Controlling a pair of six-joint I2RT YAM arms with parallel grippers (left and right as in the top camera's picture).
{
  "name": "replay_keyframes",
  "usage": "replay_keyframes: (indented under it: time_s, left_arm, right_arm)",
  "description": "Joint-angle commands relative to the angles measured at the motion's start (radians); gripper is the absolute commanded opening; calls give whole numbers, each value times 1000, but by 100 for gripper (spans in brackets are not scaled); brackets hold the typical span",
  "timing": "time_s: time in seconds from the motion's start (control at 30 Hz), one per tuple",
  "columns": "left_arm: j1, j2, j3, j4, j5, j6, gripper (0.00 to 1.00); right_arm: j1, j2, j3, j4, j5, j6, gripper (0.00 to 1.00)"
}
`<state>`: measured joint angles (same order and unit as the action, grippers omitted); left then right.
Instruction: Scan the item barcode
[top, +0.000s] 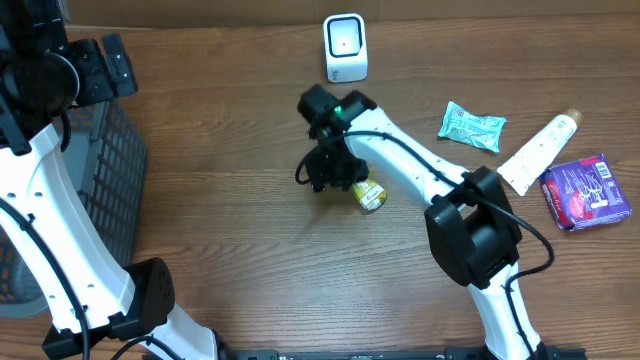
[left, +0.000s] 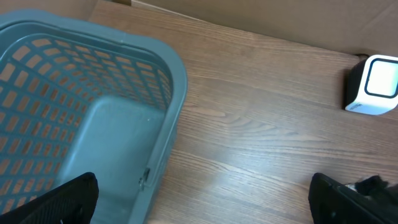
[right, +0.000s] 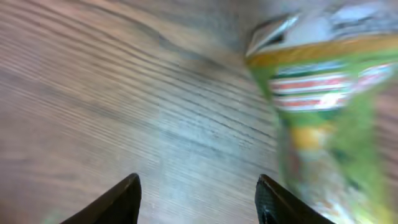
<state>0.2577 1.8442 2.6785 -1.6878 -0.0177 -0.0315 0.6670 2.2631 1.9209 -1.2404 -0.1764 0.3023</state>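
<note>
Small green-yellow labelled pot (top: 369, 195) lies mid brown wooden table (top: 230, 210), just at 4 o'clock of R gripper (top: 330, 172), jaws apart & empty; L gripper (left: 205, 198) spread wide by blue-grey plastic basket (left: 168, 81).

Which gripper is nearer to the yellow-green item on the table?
Right. The right gripper is just beside the yellow-green item; the left gripper is far away, by the basket.
</note>
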Motion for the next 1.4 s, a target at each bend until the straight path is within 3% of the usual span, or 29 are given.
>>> replay_keyframes:
  time_s: [0.0,0.1,0.2,0.37,0.57,0.67,0.97,1.17,1.23,1.37]
  left_arm:
    - [4,7,6,-2,11,-17,100]
    - [4,7,6,-2,11,-17,100]
    - [4,7,6,-2,11,-17,100]
    - [4,7,6,-2,11,-17,100]
    - [4,7,6,-2,11,-17,100]
    - [4,7,6,-2,11,-17,100]
    - [4,7,6,-2,11,-17,100]
    - [4,7,6,-2,11,-17,100]
    - [4,7,6,-2,11,-17,100]
    - [4,7,6,-2,11,-17,100]
  right_arm:
    - [-26,-134,124,-83,147,-195,61]
    - [-60,-152,121,-169,304,-305,62]
    - [-106,-152,68,-202,304,-338,65]
    - [-139,-152,-79,-109,162,-450,67]
    - [-139,-151,-224,35,92,-489,73]
    - [-138,-151,-243,55,-6,-539,73]
    - [-137,-151,-280,87,-8,-518,75]
    - [-137,-151,-395,200,34,-473,62]
    - [-137,-152,-394,224,42,-446,40]
    - [-138,-153,-383,229,39,-394,19]
